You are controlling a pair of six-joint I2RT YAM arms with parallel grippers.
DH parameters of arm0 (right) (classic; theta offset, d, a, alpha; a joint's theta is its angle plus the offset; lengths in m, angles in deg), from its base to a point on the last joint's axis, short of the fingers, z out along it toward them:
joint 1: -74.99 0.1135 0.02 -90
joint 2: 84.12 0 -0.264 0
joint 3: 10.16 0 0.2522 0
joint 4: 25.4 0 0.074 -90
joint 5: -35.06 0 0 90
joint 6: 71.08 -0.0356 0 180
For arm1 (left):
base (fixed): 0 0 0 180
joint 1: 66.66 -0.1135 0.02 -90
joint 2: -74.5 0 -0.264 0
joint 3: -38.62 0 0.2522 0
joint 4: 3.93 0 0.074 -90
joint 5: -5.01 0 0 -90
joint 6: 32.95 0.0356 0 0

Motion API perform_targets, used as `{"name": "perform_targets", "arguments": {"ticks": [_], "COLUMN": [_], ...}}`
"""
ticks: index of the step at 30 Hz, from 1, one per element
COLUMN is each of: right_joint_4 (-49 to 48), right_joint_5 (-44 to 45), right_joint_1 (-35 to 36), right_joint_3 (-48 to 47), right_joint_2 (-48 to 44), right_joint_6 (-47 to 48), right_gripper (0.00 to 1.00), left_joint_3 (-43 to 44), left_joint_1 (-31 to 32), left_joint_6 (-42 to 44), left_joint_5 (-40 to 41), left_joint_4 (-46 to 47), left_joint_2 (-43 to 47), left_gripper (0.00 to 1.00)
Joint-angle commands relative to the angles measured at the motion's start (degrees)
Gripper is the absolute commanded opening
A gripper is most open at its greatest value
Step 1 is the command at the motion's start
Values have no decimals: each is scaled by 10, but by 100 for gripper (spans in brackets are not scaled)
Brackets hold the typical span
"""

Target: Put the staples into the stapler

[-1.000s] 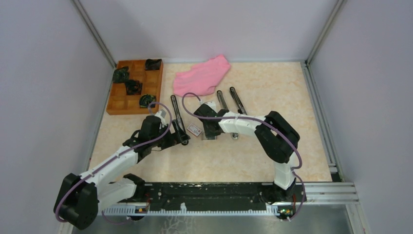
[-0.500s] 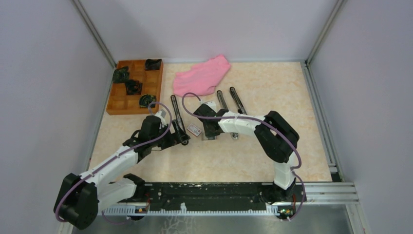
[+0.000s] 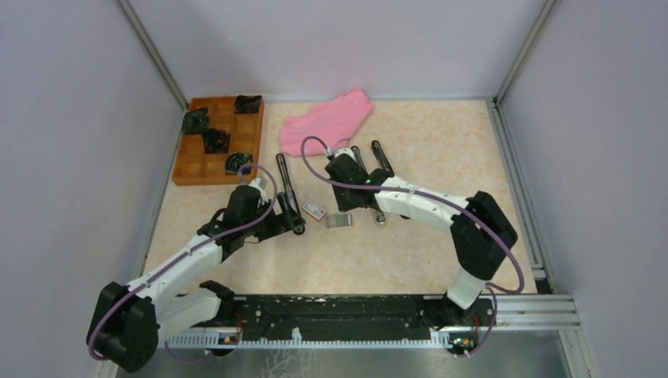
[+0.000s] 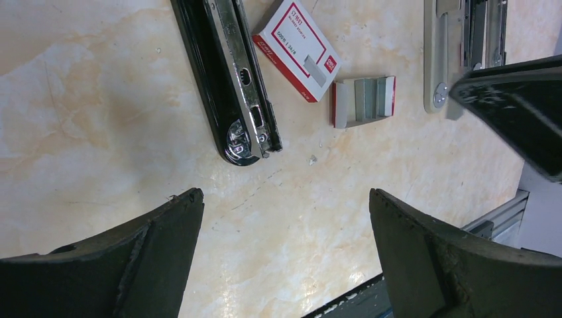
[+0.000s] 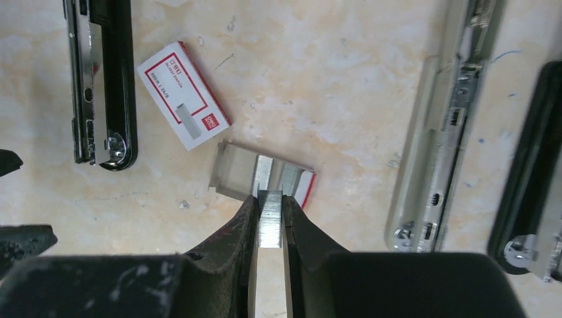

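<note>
Above tray (image 5: 232, 172), right gripper (image 5: 270, 201) lifted off, pinching staples (image 5: 270, 228); left gripper (image 4: 285, 197) wide. Pick done, stapler (image 5: 434, 152) next.

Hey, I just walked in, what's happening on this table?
The right pincer is shut on a small silvery strip of metal staples, close to the opened red-and-white cardboard staple tray. The left pincer hovers open near the end of the long black stapler lying opened flat. The strip is not yet in any stapler.

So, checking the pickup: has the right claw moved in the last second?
Yes. The right claw has pulled back toward the pink cloth, away from the staple tray it was covering, gripping a strip of staples.
</note>
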Motion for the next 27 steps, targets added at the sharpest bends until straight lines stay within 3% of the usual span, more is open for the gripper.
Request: {"name": "perform_targets", "arguments": {"ticks": [1, 12, 18, 27], "right_joint_4": [-34, -72, -91, -151], "right_joint_5": [-17, -91, -108, -203], "right_joint_1": [-42, -177, -229, -328], "right_joint_3": [32, 106, 120, 158], "right_joint_2": [-84, -181, -193, -200], "right_joint_6": [66, 193, 228, 265], "right_gripper": [4, 3, 3, 3], "left_joint_3": [30, 85, 124, 222], "left_joint_1": [-3, -6, -9, -20], "left_joint_6": [16, 41, 62, 150], "left_joint_5": [17, 49, 60, 72], "left_joint_4": [-25, -76, -107, -169], "left_joint_2": [12, 13, 7, -20], "left_gripper": [99, 99, 99, 99]}}
